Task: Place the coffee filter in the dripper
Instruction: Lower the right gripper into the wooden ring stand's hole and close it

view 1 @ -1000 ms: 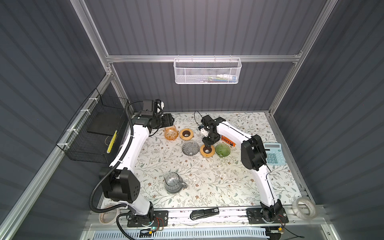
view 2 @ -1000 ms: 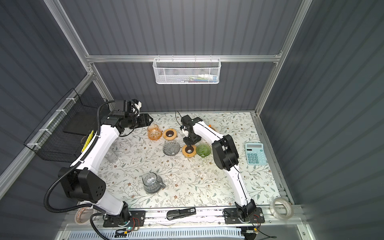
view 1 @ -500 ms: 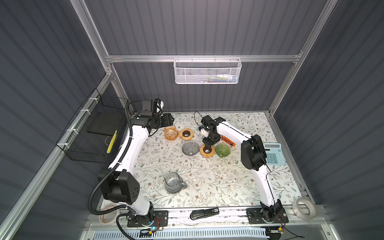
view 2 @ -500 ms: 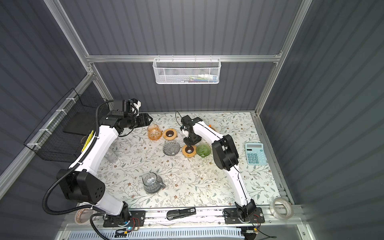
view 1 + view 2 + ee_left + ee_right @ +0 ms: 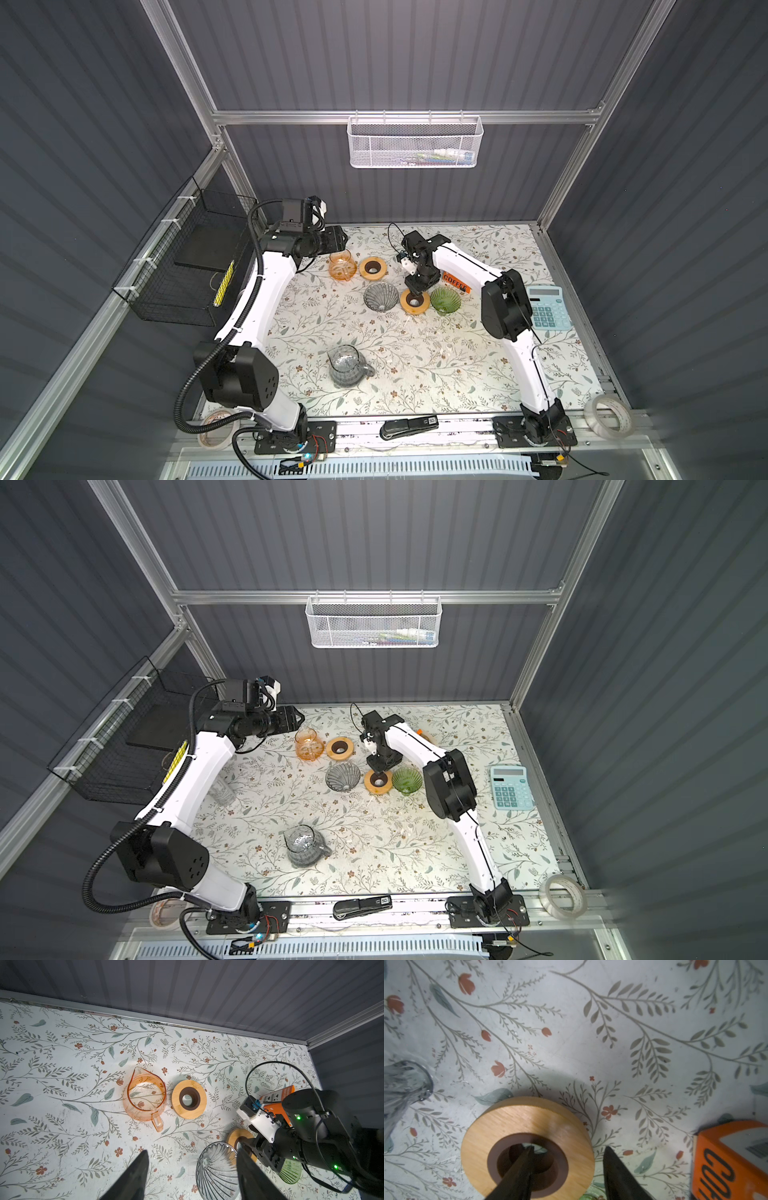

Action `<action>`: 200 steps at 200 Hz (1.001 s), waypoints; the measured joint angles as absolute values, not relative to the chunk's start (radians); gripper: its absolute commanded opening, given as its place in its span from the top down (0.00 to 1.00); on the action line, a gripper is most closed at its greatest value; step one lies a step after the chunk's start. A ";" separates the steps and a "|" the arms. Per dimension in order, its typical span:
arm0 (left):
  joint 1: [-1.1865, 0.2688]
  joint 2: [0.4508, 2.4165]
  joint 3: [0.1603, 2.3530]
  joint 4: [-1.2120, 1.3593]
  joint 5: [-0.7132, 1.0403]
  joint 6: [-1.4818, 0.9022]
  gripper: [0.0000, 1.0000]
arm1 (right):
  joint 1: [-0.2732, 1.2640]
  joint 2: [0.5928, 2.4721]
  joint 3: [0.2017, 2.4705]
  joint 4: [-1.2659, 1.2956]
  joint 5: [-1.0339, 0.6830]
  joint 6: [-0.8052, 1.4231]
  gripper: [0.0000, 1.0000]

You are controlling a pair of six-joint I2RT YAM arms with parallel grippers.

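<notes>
one right claw point(image 5: 569, 1148) finger point(image 5: 519, 1169) inside wooden ring point(image 5: 517, 1122) | orange box point(image 5: 726, 1159) cut off

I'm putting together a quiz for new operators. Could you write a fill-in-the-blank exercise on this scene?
1. The right gripper has one finger in the ___ of a wooden ring.
2. That ring lies ___ the grey dripper and the green dripper.
3. The left gripper is ___ and holds nothing.

Missing words: hole; between; open.
</notes>
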State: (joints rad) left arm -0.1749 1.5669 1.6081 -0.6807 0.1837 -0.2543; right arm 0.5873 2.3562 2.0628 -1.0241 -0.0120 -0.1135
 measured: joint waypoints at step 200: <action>-0.175 1.556 1.595 -0.681 0.181 -0.254 0.33 | 0.596 2.396 2.077 -1.044 -0.023 -0.113 0.66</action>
